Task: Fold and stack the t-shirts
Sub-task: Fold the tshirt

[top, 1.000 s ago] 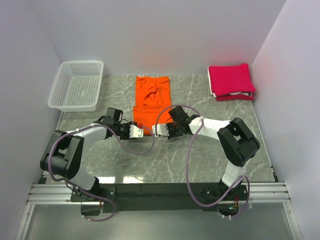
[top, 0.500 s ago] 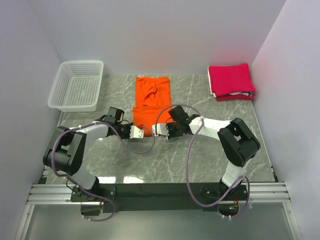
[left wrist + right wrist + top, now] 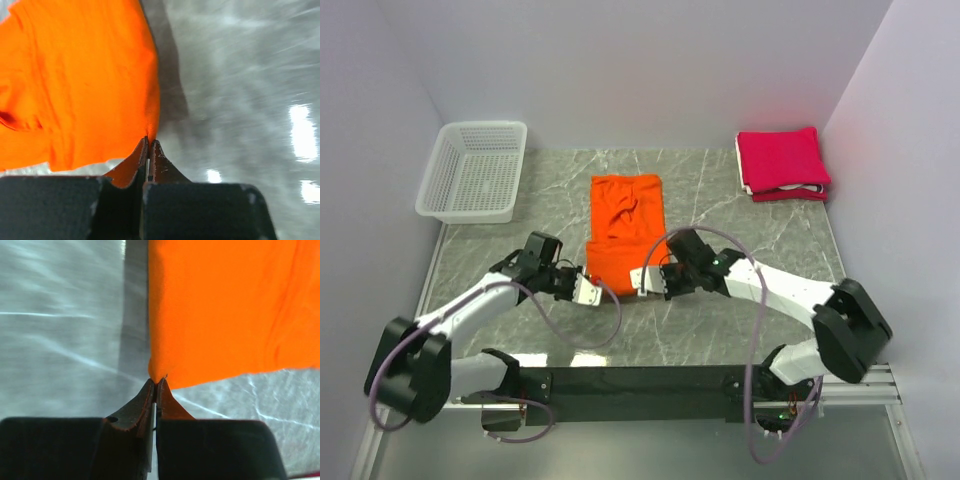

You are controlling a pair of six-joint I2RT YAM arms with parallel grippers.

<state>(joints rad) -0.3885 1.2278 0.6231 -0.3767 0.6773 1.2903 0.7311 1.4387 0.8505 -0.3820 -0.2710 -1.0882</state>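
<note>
The orange t-shirt (image 3: 623, 228) lies folded lengthwise on the grey marble table. My left gripper (image 3: 592, 290) is shut on its near left corner, seen in the left wrist view (image 3: 149, 141) with the orange cloth (image 3: 75, 85) hanging from the tips. My right gripper (image 3: 640, 280) is shut on its near right corner, seen in the right wrist view (image 3: 157, 382) with the orange cloth (image 3: 230, 310) above the tips. Both corners are lifted off the table. A stack of folded crimson-pink t-shirts (image 3: 782, 162) with a white layer sits at the back right.
A white mesh basket (image 3: 474, 170) stands at the back left. White walls enclose the table on three sides. The black rail with the arm bases (image 3: 640, 382) runs along the near edge.
Both grippers have drawn toward the near edge, pulling the shirt's near corners with them. Both arms have swung outward, their elbows lower in the view.
</note>
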